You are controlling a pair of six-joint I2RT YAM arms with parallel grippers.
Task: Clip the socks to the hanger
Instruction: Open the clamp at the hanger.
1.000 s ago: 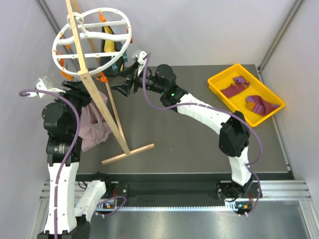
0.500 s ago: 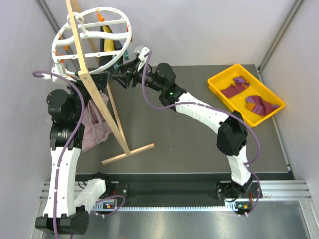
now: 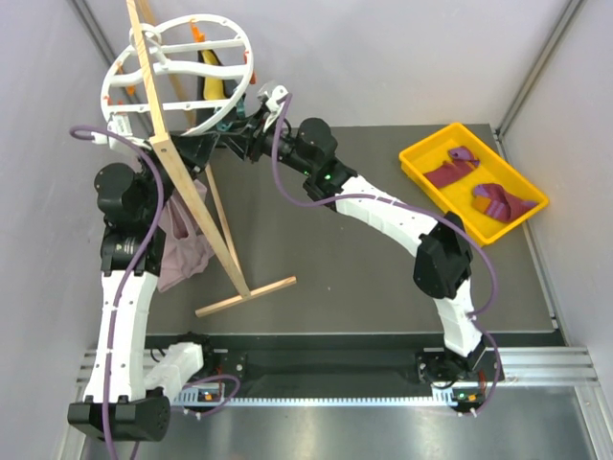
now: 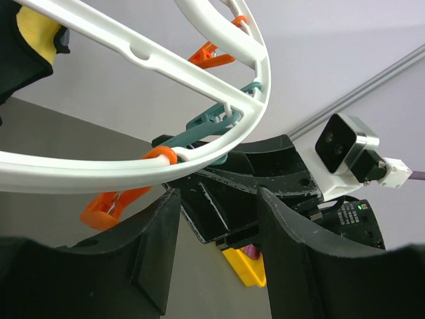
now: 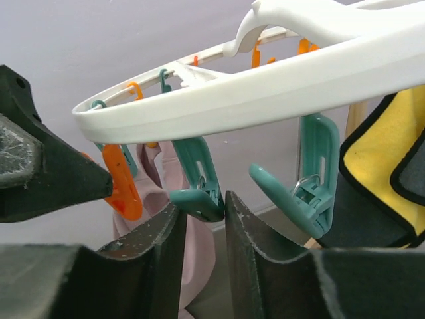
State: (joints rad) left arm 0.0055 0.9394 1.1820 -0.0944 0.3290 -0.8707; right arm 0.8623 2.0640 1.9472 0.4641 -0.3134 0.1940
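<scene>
While socks (image 3: 450, 173) lay in the yellow tray (image 3: 429, 137), far right, your right gripper (image 5: 201, 207) bracketed a teal clip (image 5: 198, 174) under the hanger (image 5: 299, 80), jaws narrow; pinch: could not tell; left gripper (image 4: 217, 199) gaped empty at the rim; you needed a square squeeze on the clip's tail.

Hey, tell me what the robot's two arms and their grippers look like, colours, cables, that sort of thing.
The left arm and right arm both have white links joined by bulky black joints, and a loose purple cable runs along each. A small green light glows on the right arm. The left gripper and right gripper have thick matte black fingers.
</scene>
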